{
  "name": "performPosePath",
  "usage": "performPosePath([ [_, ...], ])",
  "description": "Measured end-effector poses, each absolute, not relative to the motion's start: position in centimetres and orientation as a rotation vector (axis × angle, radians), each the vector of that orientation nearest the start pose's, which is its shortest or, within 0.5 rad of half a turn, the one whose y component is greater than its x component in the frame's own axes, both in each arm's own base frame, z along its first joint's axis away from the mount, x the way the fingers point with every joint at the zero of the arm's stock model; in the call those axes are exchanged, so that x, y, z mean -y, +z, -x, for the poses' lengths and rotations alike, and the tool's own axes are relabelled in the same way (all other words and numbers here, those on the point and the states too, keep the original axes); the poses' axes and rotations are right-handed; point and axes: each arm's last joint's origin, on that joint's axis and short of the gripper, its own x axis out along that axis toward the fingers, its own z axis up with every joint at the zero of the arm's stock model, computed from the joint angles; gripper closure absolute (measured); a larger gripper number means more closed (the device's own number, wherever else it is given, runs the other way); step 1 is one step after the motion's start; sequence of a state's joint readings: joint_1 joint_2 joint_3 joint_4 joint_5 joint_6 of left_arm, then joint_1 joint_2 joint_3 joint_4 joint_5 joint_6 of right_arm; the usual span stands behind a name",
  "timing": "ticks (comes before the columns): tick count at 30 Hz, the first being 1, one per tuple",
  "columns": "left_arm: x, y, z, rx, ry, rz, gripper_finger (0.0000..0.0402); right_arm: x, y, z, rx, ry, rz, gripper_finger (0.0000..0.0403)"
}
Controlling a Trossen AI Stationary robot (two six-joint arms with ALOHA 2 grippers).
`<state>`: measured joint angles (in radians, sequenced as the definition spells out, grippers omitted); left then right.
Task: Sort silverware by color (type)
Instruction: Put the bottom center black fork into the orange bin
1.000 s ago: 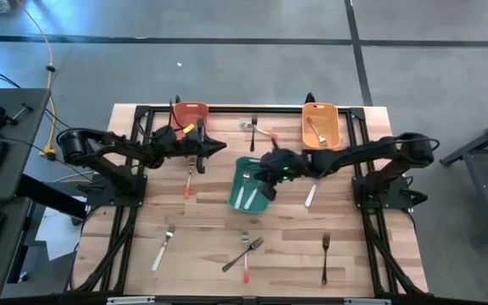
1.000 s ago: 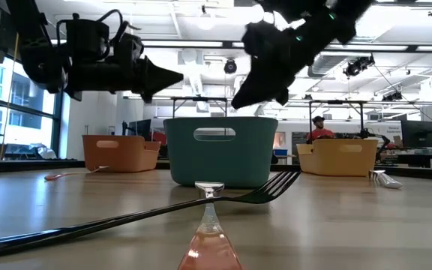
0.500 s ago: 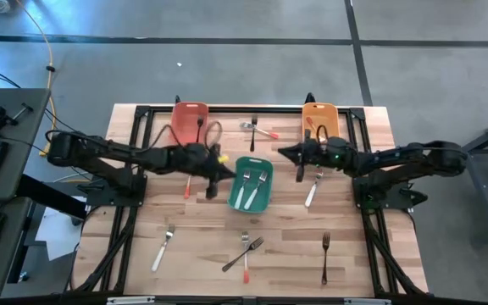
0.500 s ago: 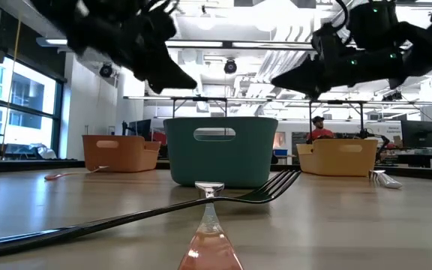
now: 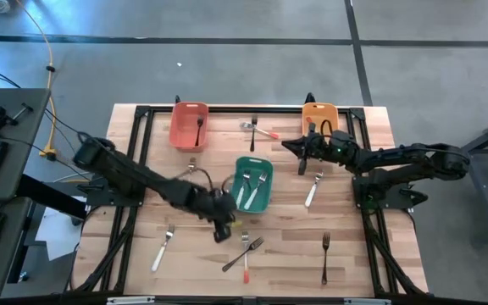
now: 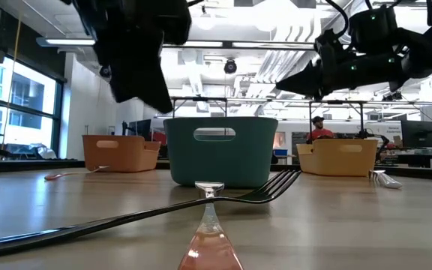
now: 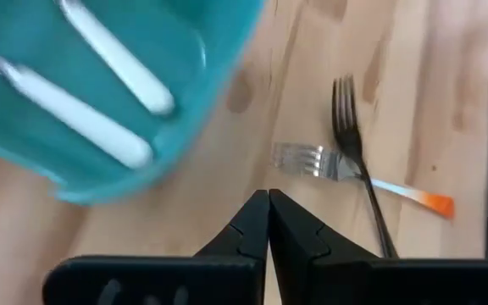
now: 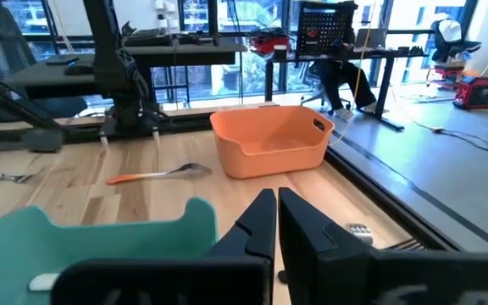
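Note:
My left gripper (image 5: pixel 222 236) (image 7: pixel 268 202) is shut on nothing, tipped down over the table by the teal bin's (image 5: pixel 252 183) near left corner. Just to the near side of it lies an orange-handled fork (image 7: pixel 358 174) crossed by a dark fork (image 7: pixel 352 152) (image 5: pixel 242 253). White-handled forks (image 5: pixel 246 193) lie inside the teal bin. A dark fork (image 5: pixel 199 130) lies in the salmon bin (image 5: pixel 188 126). My right gripper (image 5: pixel 284 145) (image 8: pixel 269 202) is shut and level, between the teal bin and the orange bin (image 5: pixel 318 111), holding nothing.
Loose on the table: an orange-handled fork (image 5: pixel 259 130) at the far middle, a white fork (image 5: pixel 312 190) right of the teal bin, a white fork (image 5: pixel 161 249) near left, a dark fork (image 5: pixel 325 257) near right. Black frame rails (image 5: pixel 142 161) run along the table's sides.
My left gripper has swung from beside the salmon bin toward the table's near edge, past the teal bin's left side, and tipped downward. My right gripper has gone from over the teal bin toward the right and far side, levelling out beside the orange bin.

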<state>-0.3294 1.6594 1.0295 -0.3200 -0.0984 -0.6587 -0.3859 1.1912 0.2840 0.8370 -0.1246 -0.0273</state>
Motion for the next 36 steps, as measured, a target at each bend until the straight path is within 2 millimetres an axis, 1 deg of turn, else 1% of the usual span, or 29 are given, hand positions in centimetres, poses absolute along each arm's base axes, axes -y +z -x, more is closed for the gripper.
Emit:
performPosePath([
  [2,11.9,18.7,-32.4,-0.987,0.129,0.423,0.0390,7.8,18.6,-20.2,-0.075,-0.259,0.008,0.0403],
  [5,14.1,18.4,-33.8,-1.012,0.127,0.448,0.0369,7.5,18.5,-20.3,-0.081,-0.248,0.008,0.0403],
  [12,18.9,17.4,-36.0,-1.068,0.091,0.421,0.0304,6.8,18.6,-20.6,-0.068,-0.209,0.019,0.0403],
  [16,20.8,15.9,-36.9,-1.106,0.091,0.397,0.0273,6.2,18.5,-20.8,-0.081,-0.181,0.009,0.0403],
  [20,21.6,14.9,-37.5,-1.131,0.114,0.371,0.0260,5.5,18.5,-21.0,-0.081,-0.164,0.011,0.0403],
  [25,21.8,14.0,-37.5,-1.127,0.186,0.390,0.0264,4.9,18.4,-21.1,-0.090,-0.160,0.012,0.0403],
  [28,21.8,13.7,-37.4,-1.128,0.206,0.404,0.0277,4.7,18.4,-21.2,-0.096,-0.150,0.012,0.0403],
  [30,21.9,13.8,-37.4,-1.127,0.204,0.406,0.0293,4.5,18.3,-21.2,-0.106,-0.145,0.011,0.0403],
  [33,22.0,13.5,-37.4,-1.137,0.199,0.396,0.0328,4.4,18.1,-21.2,-0.121,-0.138,0.018,0.0403],
  [36,22.3,12.9,-37.3,-1.156,0.189,0.381,0.0366,4.4,18.0,-21.2,-0.139,-0.136,0.031,0.0403],
])
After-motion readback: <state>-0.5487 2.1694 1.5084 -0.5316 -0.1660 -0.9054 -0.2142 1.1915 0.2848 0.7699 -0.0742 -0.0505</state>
